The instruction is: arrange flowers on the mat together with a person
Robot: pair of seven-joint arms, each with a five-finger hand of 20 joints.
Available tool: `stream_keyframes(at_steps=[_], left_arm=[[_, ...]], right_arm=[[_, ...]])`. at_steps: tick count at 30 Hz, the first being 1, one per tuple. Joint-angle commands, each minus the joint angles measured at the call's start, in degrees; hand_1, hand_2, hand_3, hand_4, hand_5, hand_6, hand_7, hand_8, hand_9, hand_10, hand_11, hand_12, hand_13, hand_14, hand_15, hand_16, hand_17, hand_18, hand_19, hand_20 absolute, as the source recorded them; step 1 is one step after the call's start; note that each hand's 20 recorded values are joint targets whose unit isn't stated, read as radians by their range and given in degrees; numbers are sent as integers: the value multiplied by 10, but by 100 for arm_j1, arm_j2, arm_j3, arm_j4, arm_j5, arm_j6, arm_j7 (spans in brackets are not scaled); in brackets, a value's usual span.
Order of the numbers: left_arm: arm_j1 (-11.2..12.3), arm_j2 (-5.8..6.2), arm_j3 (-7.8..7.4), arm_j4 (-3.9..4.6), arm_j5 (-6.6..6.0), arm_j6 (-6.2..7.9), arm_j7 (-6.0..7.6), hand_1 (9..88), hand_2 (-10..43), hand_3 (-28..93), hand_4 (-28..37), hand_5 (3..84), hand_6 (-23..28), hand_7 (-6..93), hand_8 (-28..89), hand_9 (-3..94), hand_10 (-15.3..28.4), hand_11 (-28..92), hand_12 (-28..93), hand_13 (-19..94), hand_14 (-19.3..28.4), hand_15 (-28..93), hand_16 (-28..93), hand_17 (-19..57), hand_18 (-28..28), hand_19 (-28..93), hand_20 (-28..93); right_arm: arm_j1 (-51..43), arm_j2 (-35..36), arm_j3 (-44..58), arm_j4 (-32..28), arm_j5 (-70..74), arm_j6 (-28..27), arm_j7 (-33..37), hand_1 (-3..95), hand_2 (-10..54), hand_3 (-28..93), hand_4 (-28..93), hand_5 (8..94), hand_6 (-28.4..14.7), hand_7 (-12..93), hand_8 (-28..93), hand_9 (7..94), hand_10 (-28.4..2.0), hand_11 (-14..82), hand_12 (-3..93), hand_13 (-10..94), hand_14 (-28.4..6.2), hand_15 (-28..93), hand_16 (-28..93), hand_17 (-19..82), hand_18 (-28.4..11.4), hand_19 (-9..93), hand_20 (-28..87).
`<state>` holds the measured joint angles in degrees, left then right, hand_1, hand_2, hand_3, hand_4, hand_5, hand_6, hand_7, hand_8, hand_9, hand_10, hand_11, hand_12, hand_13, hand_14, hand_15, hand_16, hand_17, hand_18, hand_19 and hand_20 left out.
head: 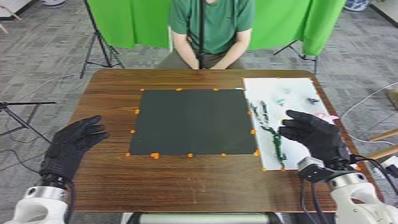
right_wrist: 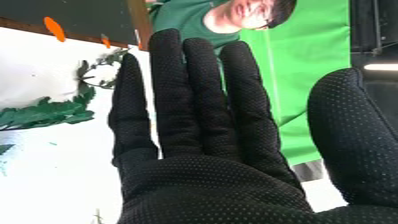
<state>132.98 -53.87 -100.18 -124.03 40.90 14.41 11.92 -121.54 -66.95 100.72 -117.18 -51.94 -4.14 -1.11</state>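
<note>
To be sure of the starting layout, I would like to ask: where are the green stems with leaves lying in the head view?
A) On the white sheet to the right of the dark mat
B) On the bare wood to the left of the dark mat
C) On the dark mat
A: the green stems lie on the white sheet, to the right of the dark mat.

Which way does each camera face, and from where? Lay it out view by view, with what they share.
Head view: on the robot's head, facing forward and down over the table; left hand, right hand and white forearms enter from the bottom edge.
Right wrist view: on the right wrist, looking along that hand's fingers, past the white sheet, toward the green curtain.
Shared: right hand, sheet, dark mat, greenery, curtain.
</note>
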Motion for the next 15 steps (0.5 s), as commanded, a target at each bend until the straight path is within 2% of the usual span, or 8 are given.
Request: stream_keyframes(at_steps=[1, 2, 7, 10, 12, 14, 15], left_arm=[[147, 24, -94, -45, -32, 13, 35, 309, 77, 696, -207, 483, 61, 225, -86, 434, 167, 345, 183, 398, 192, 494, -7, 0, 240, 597, 57], [145, 28, -81, -53, -47, 73, 61, 309, 76, 696, -207, 483, 61, 225, -87, 434, 166, 344, 182, 399, 192, 494, -7, 0, 240, 597, 57], [144, 40, -97, -53, -54, 41, 74, 309, 77, 695, -206, 483, 61, 226, -87, 434, 167, 345, 182, 399, 192, 494, -7, 0, 240, 597, 57], [211, 17, -102, -73, -59, 80, 76, 310, 77, 695, -206, 483, 60, 226, -87, 434, 167, 345, 182, 399, 192, 493, -7, 0, 240, 596, 57], [113, 17, -39, -34, -60, 46, 73, 310, 77, 694, -206, 483, 60, 227, -87, 434, 166, 345, 182, 399, 192, 493, -7, 0, 240, 596, 57], [7, 49, -17, -3, -9, -30, 39, 310, 77, 694, -207, 483, 61, 226, -87, 434, 166, 345, 183, 399, 192, 494, -7, 0, 240, 596, 57], [26, 58, -32, -20, 10, -30, 20, 310, 76, 694, -207, 483, 61, 226, -88, 434, 166, 345, 182, 399, 192, 494, -7, 0, 240, 596, 57]], right_arm=[[-143, 97, 115, -142, -21, 27, -115, 160, 108, 875, -219, 532, -43, 225, -101, 551, -161, 173, 222, 474, -148, 332, 214, 168, -212, 513, 244], [-136, 115, 125, -145, -1, 26, -134, 160, 108, 875, -219, 532, -43, 224, -101, 550, -161, 171, 222, 474, -148, 329, 213, 168, -212, 513, 243], [-117, 91, 91, -133, 21, 55, -158, 160, 107, 877, -219, 531, -43, 221, -100, 550, -161, 167, 222, 474, -148, 323, 215, 168, -212, 511, 241], [-140, 59, 125, -140, -27, -68, -126, 161, 107, 877, -219, 530, -43, 219, -100, 544, -163, 157, 218, 472, -149, 317, 215, 168, -213, 511, 240], [-172, 112, 140, -163, -2, 79, -186, 161, 106, 877, -220, 529, -43, 219, -99, 544, -162, 154, 218, 472, -149, 314, 215, 167, -213, 510, 240], [-154, 117, 139, -163, 48, 166, -236, 161, 106, 877, -220, 529, -43, 219, -98, 547, -162, 158, 221, 472, -148, 314, 217, 166, -213, 511, 240], [-137, 101, 151, -154, 36, 120, -222, 161, 106, 878, -220, 530, -42, 221, -98, 548, -161, 161, 223, 473, -147, 317, 219, 166, -213, 511, 240]])
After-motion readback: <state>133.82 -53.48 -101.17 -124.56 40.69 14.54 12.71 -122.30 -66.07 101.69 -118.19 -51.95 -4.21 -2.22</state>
